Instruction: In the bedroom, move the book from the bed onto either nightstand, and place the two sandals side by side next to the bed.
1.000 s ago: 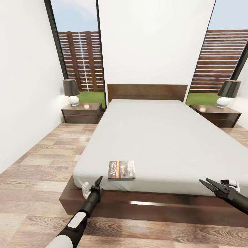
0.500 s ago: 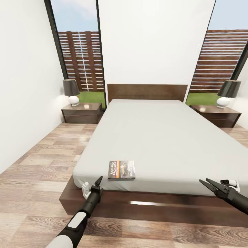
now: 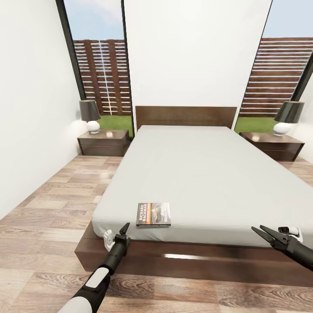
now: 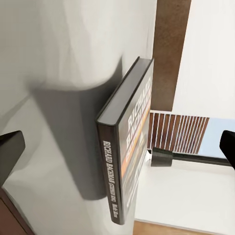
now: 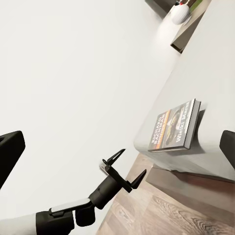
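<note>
The book (image 3: 153, 214) lies flat on the near edge of the bed's (image 3: 187, 174) pale grey mattress, cover up. My left gripper (image 3: 116, 233) is open just in front of the mattress corner, short of the book and to its left. The left wrist view looks along the mattress at the book's spine (image 4: 113, 186), which lies ahead between the spread fingertips (image 4: 11, 149). My right gripper (image 3: 261, 231) hangs open near the bed's front right edge, far from the book. A nightstand (image 3: 103, 142) flanks the headboard on the left and another nightstand (image 3: 274, 146) on the right. The sandals are out of view.
A dark-shaded lamp with a white base (image 3: 90, 115) stands on the left nightstand, and a matching lamp (image 3: 287, 116) on the right one. Wood-plank floor (image 3: 52, 195) runs between the bed and the left wall. The dark bed frame (image 3: 195, 261) juts out below the mattress.
</note>
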{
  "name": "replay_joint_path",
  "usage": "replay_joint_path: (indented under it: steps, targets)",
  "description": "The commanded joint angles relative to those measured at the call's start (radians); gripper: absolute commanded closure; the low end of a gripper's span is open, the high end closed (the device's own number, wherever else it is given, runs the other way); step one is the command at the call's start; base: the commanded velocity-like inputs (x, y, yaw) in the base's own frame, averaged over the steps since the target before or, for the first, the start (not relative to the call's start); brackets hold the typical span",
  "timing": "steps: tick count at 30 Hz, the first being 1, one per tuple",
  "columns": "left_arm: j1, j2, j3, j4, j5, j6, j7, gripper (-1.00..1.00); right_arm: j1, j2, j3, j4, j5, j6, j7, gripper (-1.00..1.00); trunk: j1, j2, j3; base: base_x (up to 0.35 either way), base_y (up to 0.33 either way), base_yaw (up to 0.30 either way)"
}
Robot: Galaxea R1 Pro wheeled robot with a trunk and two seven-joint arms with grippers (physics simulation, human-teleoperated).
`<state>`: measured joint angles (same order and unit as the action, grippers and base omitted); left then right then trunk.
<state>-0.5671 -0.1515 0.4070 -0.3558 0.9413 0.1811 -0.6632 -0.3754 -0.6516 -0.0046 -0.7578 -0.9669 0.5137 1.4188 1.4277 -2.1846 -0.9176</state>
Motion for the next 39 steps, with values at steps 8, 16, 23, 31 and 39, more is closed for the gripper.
replay_joint_path:
  steps: [8,16,23,31,39]
  targets:
    - [0.000,0.000,0.003,0.000,0.008,0.011,-0.003,-1.00,0.000,0.000,0.002,0.000,-0.004,0.010,0.001,-1.00,0.000,0.000,-0.001,0.000,0.000,0.000]
    - [0.000,-0.001,0.003,0.000,0.008,0.010,-0.003,-1.00,0.000,0.000,0.002,0.000,-0.004,0.009,0.001,-1.00,0.000,0.000,-0.001,0.000,0.000,0.000]
    - [0.000,-0.003,0.003,0.002,0.007,0.010,0.001,-1.00,0.000,0.000,0.003,0.000,-0.004,0.009,0.001,-1.00,0.000,0.000,-0.001,0.000,0.000,0.000]
    - [0.000,-0.003,0.002,0.003,0.007,0.010,0.006,-1.00,0.000,0.000,0.002,0.000,-0.004,0.009,0.001,-1.00,0.000,0.000,-0.001,0.002,-0.006,0.000]
    - [0.000,-0.004,0.002,0.003,0.007,0.011,0.007,-1.00,0.000,0.000,0.002,0.000,-0.004,0.009,0.002,-1.00,0.000,0.000,-0.001,0.051,-0.074,0.000]
